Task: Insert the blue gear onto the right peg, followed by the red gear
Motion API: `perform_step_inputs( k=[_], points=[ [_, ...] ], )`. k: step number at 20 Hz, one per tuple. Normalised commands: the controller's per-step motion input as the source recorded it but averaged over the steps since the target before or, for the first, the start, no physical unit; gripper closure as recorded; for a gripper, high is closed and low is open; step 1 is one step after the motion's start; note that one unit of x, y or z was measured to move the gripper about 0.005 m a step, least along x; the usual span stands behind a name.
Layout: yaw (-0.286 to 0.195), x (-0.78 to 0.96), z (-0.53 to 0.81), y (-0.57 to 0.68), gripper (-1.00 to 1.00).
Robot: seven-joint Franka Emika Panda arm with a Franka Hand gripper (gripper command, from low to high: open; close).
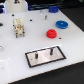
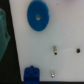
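The blue gear (image 1: 61,24) lies flat on the white table near its back edge, at the exterior view's right. It also shows in the wrist view (image 2: 38,16). The red gear (image 1: 51,34) lies just in front of it. The black-bordered white plate (image 1: 36,61) lies near the front, with two dark pegs. The right peg (image 1: 50,51) is bare. My gripper (image 1: 19,35) hangs over the table at its back right, close to the blue gear. Its fingers look apart and hold nothing.
Small dark bolt holes dot the table (image 1: 46,16), (image 2: 55,49). A dark background runs behind the table's back edge (image 1: 70,12). A small blue part (image 2: 31,74) sits at the wrist view's edge; I cannot tell what it is.
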Motion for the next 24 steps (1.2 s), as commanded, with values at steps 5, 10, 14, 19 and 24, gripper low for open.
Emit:
perform_step_inputs(
  k=[5,10,14,19,24],
  points=[
    [0.000,-0.39,-0.51,0.41,-1.00],
    [0.000,-0.47,-0.58,-0.01,-1.00],
    [0.000,-0.38,-0.55,-0.20,-1.00],
    [0.000,-0.29,-0.55,-0.27,-1.00],
    [0.000,-0.13,-0.53,-0.13,-1.00]
  ],
)
